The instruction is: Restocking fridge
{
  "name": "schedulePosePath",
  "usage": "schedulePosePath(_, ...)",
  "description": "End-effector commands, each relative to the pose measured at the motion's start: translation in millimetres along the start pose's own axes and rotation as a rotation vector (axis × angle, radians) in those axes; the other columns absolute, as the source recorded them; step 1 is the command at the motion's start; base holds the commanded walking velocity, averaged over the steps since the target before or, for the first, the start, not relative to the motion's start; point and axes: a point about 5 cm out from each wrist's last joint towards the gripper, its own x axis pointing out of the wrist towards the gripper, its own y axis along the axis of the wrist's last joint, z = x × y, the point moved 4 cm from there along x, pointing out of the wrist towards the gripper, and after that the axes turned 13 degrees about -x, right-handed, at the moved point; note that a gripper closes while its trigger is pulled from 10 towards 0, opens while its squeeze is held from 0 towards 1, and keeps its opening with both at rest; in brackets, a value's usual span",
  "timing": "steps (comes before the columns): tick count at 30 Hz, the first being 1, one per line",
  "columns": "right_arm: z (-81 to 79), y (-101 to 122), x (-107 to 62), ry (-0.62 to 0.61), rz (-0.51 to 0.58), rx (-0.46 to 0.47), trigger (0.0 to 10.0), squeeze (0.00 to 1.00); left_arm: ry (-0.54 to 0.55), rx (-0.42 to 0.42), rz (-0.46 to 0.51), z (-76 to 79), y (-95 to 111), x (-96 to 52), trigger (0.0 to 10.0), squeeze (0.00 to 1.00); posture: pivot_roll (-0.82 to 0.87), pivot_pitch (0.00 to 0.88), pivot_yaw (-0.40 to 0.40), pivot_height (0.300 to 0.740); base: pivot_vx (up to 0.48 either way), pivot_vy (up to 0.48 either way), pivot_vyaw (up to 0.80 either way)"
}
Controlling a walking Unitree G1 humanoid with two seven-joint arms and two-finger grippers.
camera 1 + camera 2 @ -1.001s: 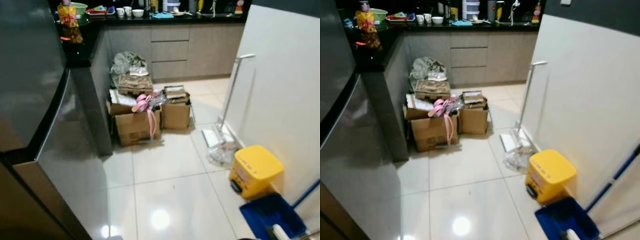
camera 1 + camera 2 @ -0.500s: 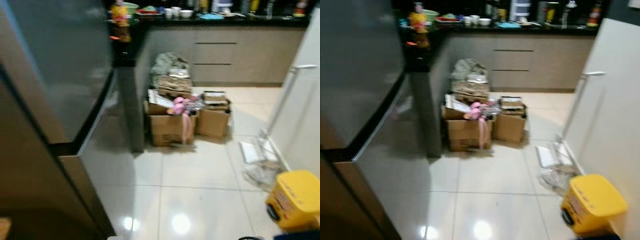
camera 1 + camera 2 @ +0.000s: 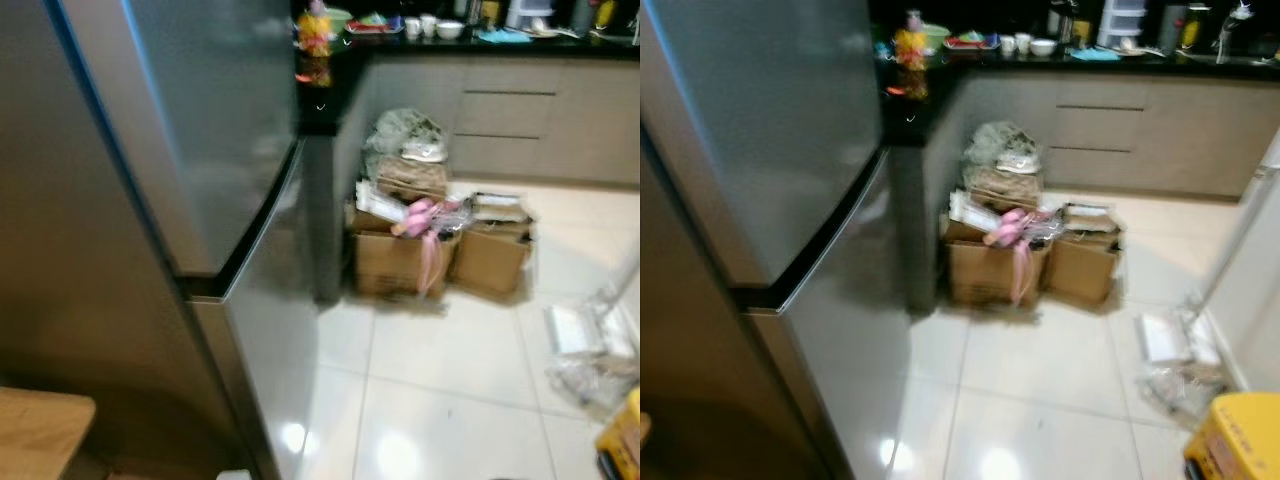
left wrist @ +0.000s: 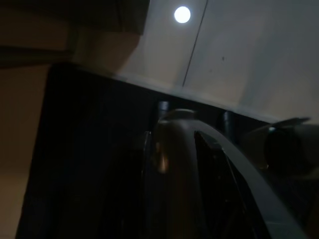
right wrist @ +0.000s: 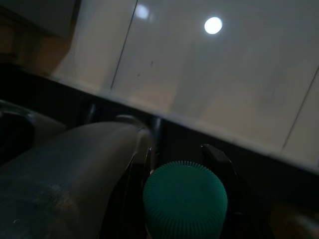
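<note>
The tall steel fridge stands close on my left with both doors shut. A dark seam divides its upper door from the lower door. In the right wrist view my right gripper is shut on a bottle with a ribbed green cap, hanging over the pale tiled floor. A greyish rounded shape lies beside the cap; what it is stays unclear. In the dark left wrist view my left gripper hangs above the same floor with a grey curved form before it.
A dark counter adjoins the fridge, with a snack bag and crockery on it. Open cardboard boxes with clutter sit at its foot. A floor mop and a yellow bin are at the right. A wooden surface is at the lower left.
The whole picture has shifted right: the camera has turned left toward the fridge. The fridge now takes up more of the view, and the blue dustpan has left the picture.
</note>
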Motion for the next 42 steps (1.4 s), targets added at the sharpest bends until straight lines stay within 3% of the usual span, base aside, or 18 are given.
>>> schedulePosePath(1,-0.8,-8.2,-1.4,-0.003,-0.026,0.003,10.0,0.00,-0.006,0.012,-0.014,0.2,-1.2,0.0,10.0,0.00,-0.07,0.000,-0.020,0.740,0.000,-0.334,0.00)
schedulePosePath(18,-5.3,-9.2,-1.1,0.019,-0.020,0.020,10.0,0.00,-0.018,0.026,-0.030,3.3,-6.7,0.1,10.0,0.00,-0.08,0.000,-0.018,0.740,0.000,-0.429,0.00)
schedulePosePath(42,-10.1,-10.9,-1.4,0.057,-0.020,0.008,10.0,0.00,0.005,0.020,-0.013,0.8,-2.6,0.3,10.0,0.00,-0.08,0.000,-0.017,0.740,0.000,-0.381,0.76)
